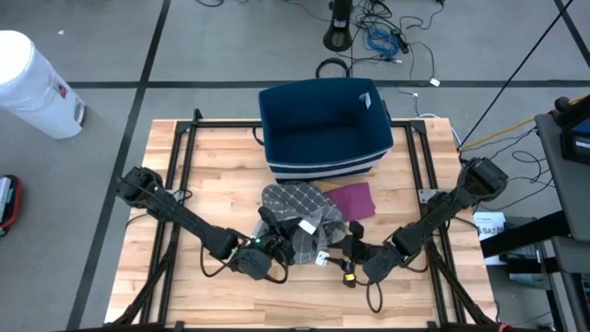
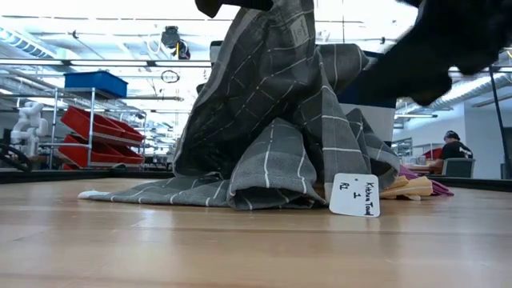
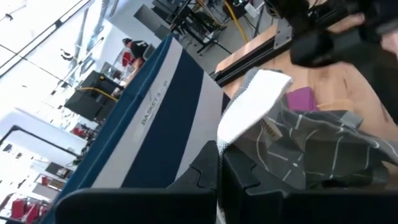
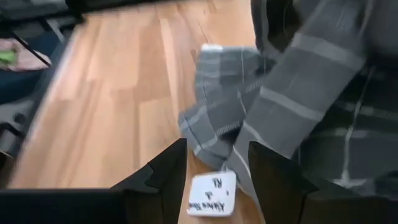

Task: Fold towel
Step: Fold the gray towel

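A grey checked towel (image 1: 297, 210) sits in a heap at the table's middle, one part drawn up (image 2: 272, 88) and its lower folds spread on the wood (image 2: 200, 194). My left gripper (image 1: 279, 243) is shut on it at the heap's near side. A white paper tag (image 2: 354, 194) hangs from the towel down to the table. My right gripper (image 4: 217, 171) is open and slants down just near-right of the heap. Its fingers stand on either side of the tag (image 4: 211, 194) and a towel corner (image 4: 217, 93); I see no touch. My left gripper pinches a white-looking edge strip of the towel (image 3: 219, 148) between its two shut fingers (image 3: 255, 180), coming nearly level from the table's near left. The cloth hangs in folds below the hold (image 2: 240, 16), and its lower part rests on the table.
A dark blue basket (image 1: 324, 129) stands behind the towel at the far middle. A purple cloth (image 1: 352, 198) lies flat to the heap's right. Bare wood shows on the near side and to the left (image 1: 184, 267). A black frame (image 1: 175, 148) runs along the table's edges.
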